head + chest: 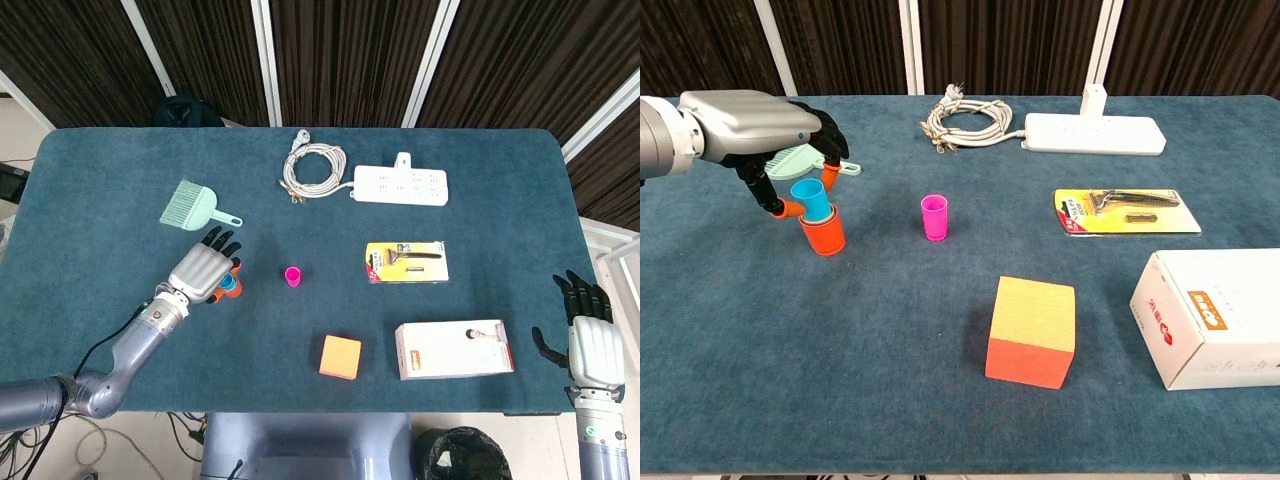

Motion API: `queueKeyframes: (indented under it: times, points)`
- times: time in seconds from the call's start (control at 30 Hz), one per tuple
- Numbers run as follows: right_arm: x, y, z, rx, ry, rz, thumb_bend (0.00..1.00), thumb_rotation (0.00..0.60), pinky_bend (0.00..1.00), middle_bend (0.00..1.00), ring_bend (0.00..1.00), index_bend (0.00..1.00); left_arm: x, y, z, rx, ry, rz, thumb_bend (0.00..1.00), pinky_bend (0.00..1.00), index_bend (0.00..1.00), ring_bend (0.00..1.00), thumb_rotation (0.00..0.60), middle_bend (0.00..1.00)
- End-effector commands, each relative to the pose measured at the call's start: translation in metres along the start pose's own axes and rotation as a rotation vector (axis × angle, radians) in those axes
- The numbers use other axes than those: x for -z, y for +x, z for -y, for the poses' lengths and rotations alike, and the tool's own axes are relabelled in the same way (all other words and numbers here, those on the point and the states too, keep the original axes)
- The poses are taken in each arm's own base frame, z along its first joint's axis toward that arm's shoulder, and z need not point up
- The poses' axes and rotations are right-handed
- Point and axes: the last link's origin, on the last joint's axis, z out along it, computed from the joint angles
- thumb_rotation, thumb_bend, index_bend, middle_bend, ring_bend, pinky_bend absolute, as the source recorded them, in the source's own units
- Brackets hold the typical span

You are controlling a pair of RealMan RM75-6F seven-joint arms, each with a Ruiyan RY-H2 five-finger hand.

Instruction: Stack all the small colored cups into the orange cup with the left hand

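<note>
The left hand (760,125) pinches a blue cup (812,197) between its orange-tipped fingers (786,208); the cup sits partly inside the orange cup (825,233), its rim tilted and standing proud. The orange cup stands upright on the blue table (840,380), just in front of the green brush (195,205). A pink cup (934,217) stands upright to the orange cup's right, well apart. The right hand (592,340) hangs off the table's far right edge, fingers apart, holding nothing.

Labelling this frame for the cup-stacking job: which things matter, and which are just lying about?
Job: left hand, blue cup, orange cup, pink cup.
Lying about: brush, cable, power strip, razor pack, sticky-note block, white box.
</note>
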Motion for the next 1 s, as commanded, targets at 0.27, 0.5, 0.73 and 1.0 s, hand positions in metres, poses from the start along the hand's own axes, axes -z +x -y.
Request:
queueKeyframes:
  times: [0.27,0.5,0.73,1.0]
  points:
    - [0.0,0.0,0.0,-0.004,0.0,0.0,0.4,0.6,0.05,0.07,0.09,0.13,0.0,0.008,0.002,0.015,0.005,-0.02,0.26,0.0,0.09,0.0,0.6,0.1]
    - [0.0,0.001,-0.001,-0.008,-0.004,-0.001,0.4,0.6,0.05,0.07,0.09,0.13,-0.003,0.01,-0.001,0.015,0.006,-0.014,0.25,0.0,0.05,0.0,0.6,0.1]
    - [0.0,0.002,-0.001,-0.011,-0.004,-0.003,0.4,0.6,0.05,0.07,0.09,0.13,-0.007,0.008,-0.003,0.004,0.013,0.007,0.21,0.0,0.03,0.0,0.6,0.1]
    - [-0.001,0.001,-0.001,-0.011,-0.005,-0.001,0.4,0.6,0.05,0.07,0.09,0.13,-0.026,0.03,-0.019,0.075,0.011,-0.098,0.2,0.0,0.07,0.0,0.6,0.1]
